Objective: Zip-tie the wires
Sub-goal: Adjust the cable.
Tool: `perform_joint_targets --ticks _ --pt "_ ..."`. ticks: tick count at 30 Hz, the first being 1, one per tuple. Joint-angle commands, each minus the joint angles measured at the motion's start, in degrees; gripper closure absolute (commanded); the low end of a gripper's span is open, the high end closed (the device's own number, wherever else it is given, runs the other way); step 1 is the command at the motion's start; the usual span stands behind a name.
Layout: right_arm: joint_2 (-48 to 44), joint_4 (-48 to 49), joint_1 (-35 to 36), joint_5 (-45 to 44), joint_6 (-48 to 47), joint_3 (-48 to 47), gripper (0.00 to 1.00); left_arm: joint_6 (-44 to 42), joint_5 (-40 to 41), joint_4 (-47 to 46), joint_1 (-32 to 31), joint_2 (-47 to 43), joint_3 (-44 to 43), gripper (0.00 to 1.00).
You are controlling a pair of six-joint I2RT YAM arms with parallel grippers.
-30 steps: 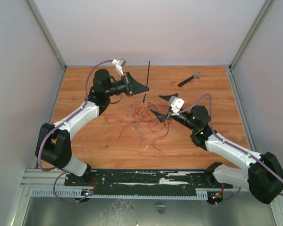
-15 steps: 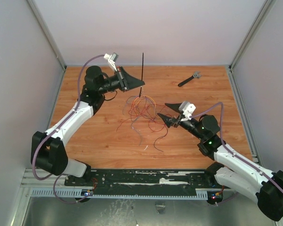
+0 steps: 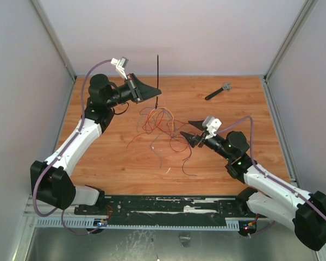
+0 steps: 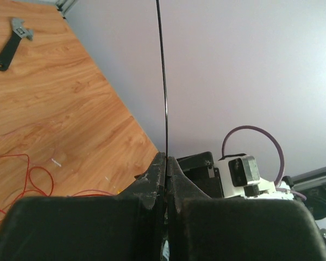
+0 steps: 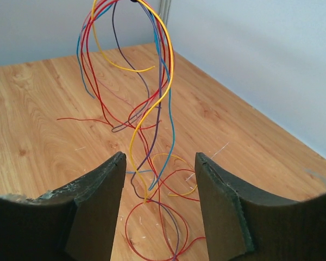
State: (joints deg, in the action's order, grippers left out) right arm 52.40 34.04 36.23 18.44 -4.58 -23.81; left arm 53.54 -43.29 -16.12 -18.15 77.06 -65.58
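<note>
My left gripper (image 3: 155, 94) is shut on the zip tie (image 3: 157, 70), a thin black strip standing upright above the back of the table. In the left wrist view the zip tie (image 4: 163, 81) rises straight out of the closed tips of the left gripper (image 4: 167, 159). The wires (image 3: 160, 126), mostly red with yellow, blue and purple strands, hang from just below that grip and trail onto the wood. My right gripper (image 3: 191, 131) is open beside their right edge. In the right wrist view the wires (image 5: 152, 109) dangle in front of the gap of the right gripper (image 5: 160, 163).
A black wrench with a grey head (image 3: 218, 91) lies at the back right, also seen as the wrench (image 4: 11, 46) in the left wrist view. Grey walls enclose the table on three sides. A black rail (image 3: 168, 204) runs along the near edge.
The left arm has swung left and back, carrying the zip tie and drawing the wires up and left. The right gripper has narrowed and drawn back to the right.
</note>
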Motion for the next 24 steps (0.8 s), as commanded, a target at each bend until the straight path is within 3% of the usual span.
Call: perform_joint_targets --ticks 1,5,8,12,14,18,24 --pt "2.4 -0.5 -0.5 1.3 0.8 -4.1 0.45 -1.2 -0.7 0.6 0.9 -2.2 -1.7 1.0" --pt "3.3 2.8 -2.2 1.4 2.5 -4.0 0.46 -1.5 -1.0 1.3 1.5 -3.3 -1.5 1.0" --pt "4.8 3.4 -3.8 2.7 3.5 -4.7 0.51 -1.4 -1.4 1.5 2.0 -3.8 -1.4 1.0" --pt "4.4 4.0 -3.7 11.8 3.3 -1.9 0.55 -1.3 -1.6 1.5 2.4 -3.9 -1.5 1.0" --pt "2.1 6.4 -1.8 14.7 -0.7 1.5 0.57 -1.3 -1.6 1.4 2.5 -3.9 -1.5 1.0" --pt "-1.6 8.0 3.6 12.4 -6.6 5.4 0.55 -1.2 -1.8 1.4 2.7 -3.9 -1.7 1.0" --pt "9.3 13.0 9.4 11.2 -8.7 3.1 0.57 -0.9 -1.7 1.0 2.8 -4.1 -1.5 1.0"
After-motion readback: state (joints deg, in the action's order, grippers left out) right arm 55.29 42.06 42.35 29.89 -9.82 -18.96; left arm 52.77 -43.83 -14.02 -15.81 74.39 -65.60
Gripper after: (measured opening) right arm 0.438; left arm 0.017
